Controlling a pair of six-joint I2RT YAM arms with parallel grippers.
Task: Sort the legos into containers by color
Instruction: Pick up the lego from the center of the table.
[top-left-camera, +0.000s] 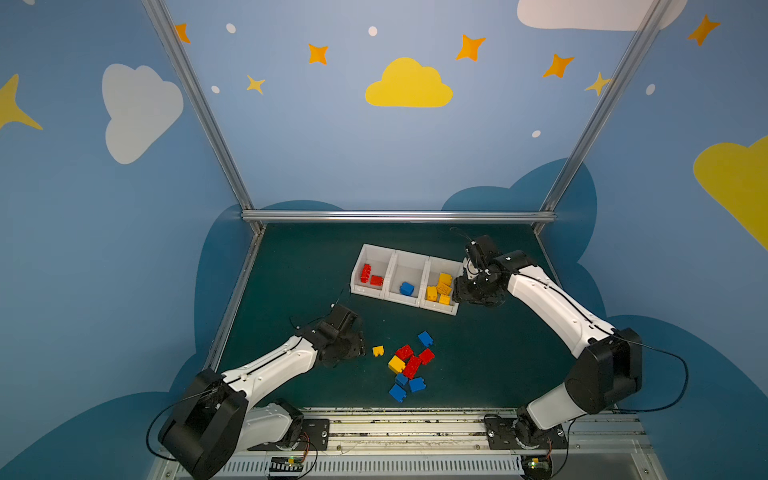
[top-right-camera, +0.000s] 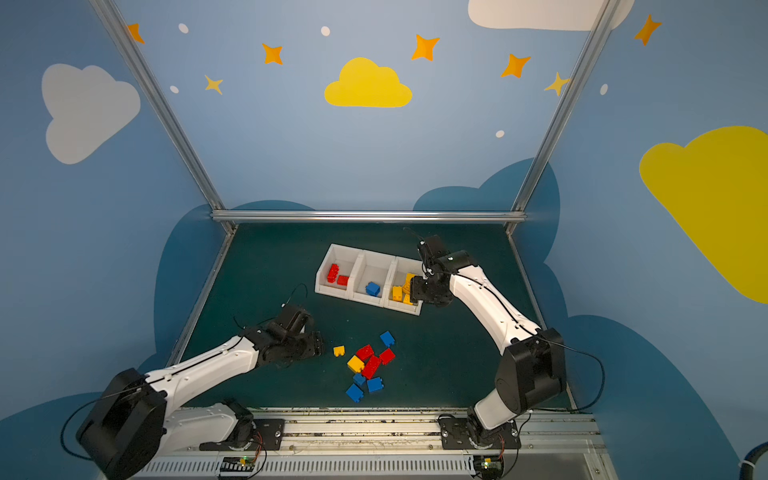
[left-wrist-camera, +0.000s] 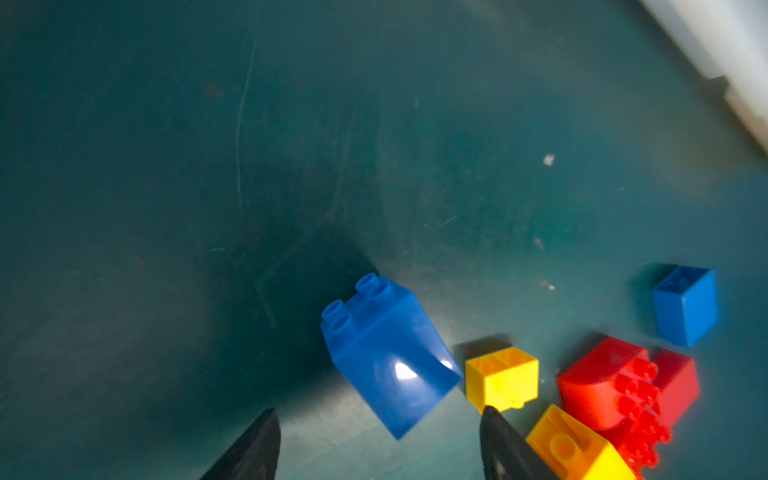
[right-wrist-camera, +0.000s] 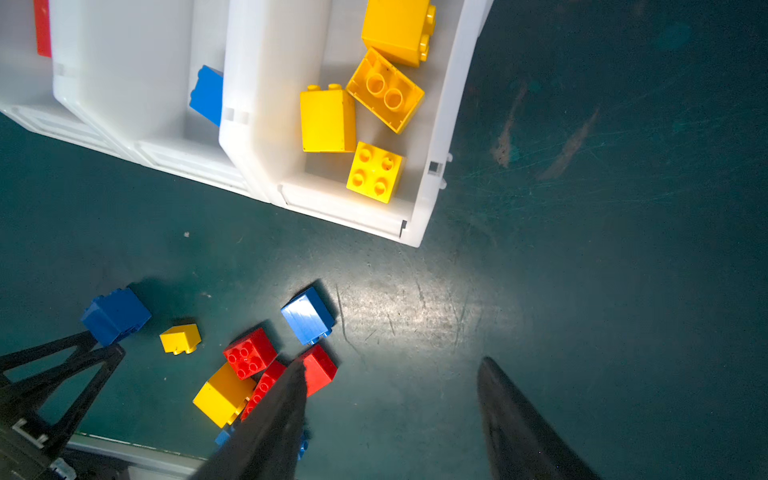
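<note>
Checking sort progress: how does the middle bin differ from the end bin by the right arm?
Contents: the middle bin holds one blue brick; the end bin holds four yellow bricks.
Fill: the middle bin's floor is mostly bare; the end bin's is crowded, bricks at mixed angles.
Access: the open right hand hovers by the end bin, not the middle bin.
Shared: both white, open-topped, one colour each.

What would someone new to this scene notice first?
The bright heap of loose red, yellow and blue bricks at the front middle of the dark green table catches the eye first. Behind it stands a row of three white bins, holding red, blue and yellow bricks apart, with the right hand beside the yellow end.
</note>
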